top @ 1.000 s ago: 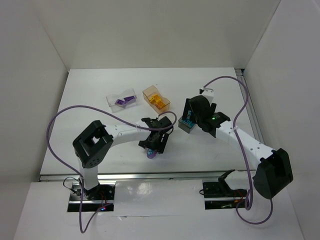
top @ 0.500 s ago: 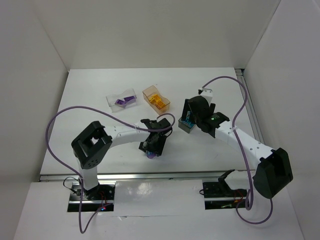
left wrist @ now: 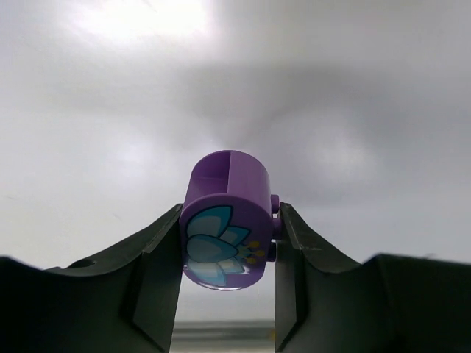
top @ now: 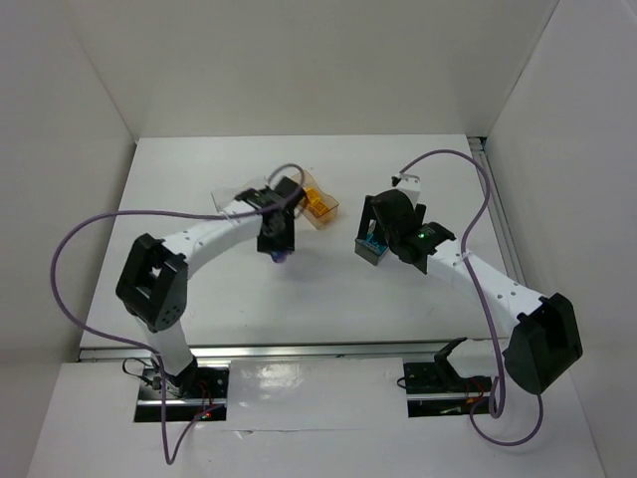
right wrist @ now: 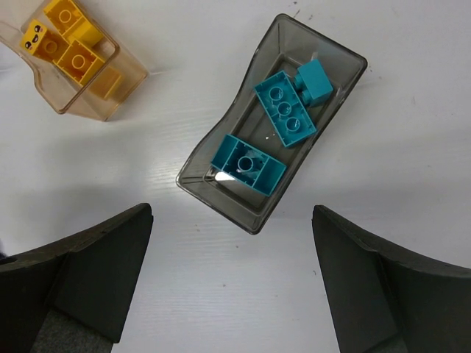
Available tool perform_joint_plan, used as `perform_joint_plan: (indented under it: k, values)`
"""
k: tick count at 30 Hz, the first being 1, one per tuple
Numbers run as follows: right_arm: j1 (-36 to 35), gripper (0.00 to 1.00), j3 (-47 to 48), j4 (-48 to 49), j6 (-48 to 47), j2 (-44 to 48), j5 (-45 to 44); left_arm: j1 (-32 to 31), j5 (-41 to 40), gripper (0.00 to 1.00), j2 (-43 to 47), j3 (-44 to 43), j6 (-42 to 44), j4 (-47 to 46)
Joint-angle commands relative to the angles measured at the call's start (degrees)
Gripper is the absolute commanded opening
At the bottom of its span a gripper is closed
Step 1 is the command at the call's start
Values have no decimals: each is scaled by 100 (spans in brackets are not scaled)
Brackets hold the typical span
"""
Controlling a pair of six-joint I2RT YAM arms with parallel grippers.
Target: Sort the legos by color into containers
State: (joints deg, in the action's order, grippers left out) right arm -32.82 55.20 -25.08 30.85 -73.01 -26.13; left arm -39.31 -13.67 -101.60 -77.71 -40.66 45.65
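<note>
While the rounded purple lego [left wrist: 224, 228] is pinched between the two fingers of the left gripper [left wrist: 228, 220], its face with the blue petal pattern is turned towards the wrist camera. Only blurred desk surface is seen behind the piece, and no contact with the desk [top: 199, 289] can be made out. In the top view, the left gripper [top: 280, 249] is placed over the middle of the desk, towards the far edge, just on the near side of the amber bin [top: 320, 204].

Yellow bricks [right wrist: 70, 44] are recorded inside the amber bin [right wrist: 110, 95]. The clear bin [top: 231, 199], nearer the left edge, is partly hidden by the left arm; its contents cannot be told.

The right gripper [right wrist: 232, 215] is held with its jaws spread wide and nothing between them, over the smoky grey bin [right wrist: 313, 143], right of centre. Three cyan bricks [right wrist: 285, 112] are seen lying in that bin.
</note>
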Motion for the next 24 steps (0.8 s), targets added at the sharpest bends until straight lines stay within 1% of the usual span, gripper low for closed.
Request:
perform_joint_plan:
  k: [1,2,4,5,8,9,11,13,16,17,20,21,23,24]
  values:
    - [-58,96,202,29,70,-20,-112,976,-408,40,300,-524,84,67]
    - [-58,96,202,30,70,-20,-112,1326,-487,40,212,-874,137,15]
    - [-58,96,202,99,70,-81,-112,1644,-592,40,-103,-1280,268,120]
    - [-58,96,202,152,18,-134,-112,1942,-593,40,-219,-1603,270,172]
    - [-58,96,202,205,17,-275,-50,2356,-505,40,-683,-2245,331,243]
    - [-58,96,271,205,17,-423,11,2584,-505,40,-781,-2370,270,304]
    - [-110,96,334,205,-35,-503,11,2805,-435,40,-1000,-2599,164,304]
    - [-111,96,386,205,-35,-565,64,2876,-364,41,-1168,-2722,112,252]
    - [-163,96,386,258,-35,-618,178,2999,-495,42,-1502,-2960,59,252]
    - [-163,96,386,258,-35,-618,178,2999,-496,45,-1581,-3091,6,312]
    - [-163,96,386,258,-35,-679,126,3061,-558,48,-1863,-3232,-56,313]
    - [-216,96,386,258,-35,-679,126,3061,-610,62,-2002,-3372,-56,313]
    - [-216,96,386,258,-35,-732,126,3061,-610,100,-2056,-3443,5,313]
    - [-216,96,386,258,-35,-732,126,3061,-532,100,-2118,-3444,6,313]
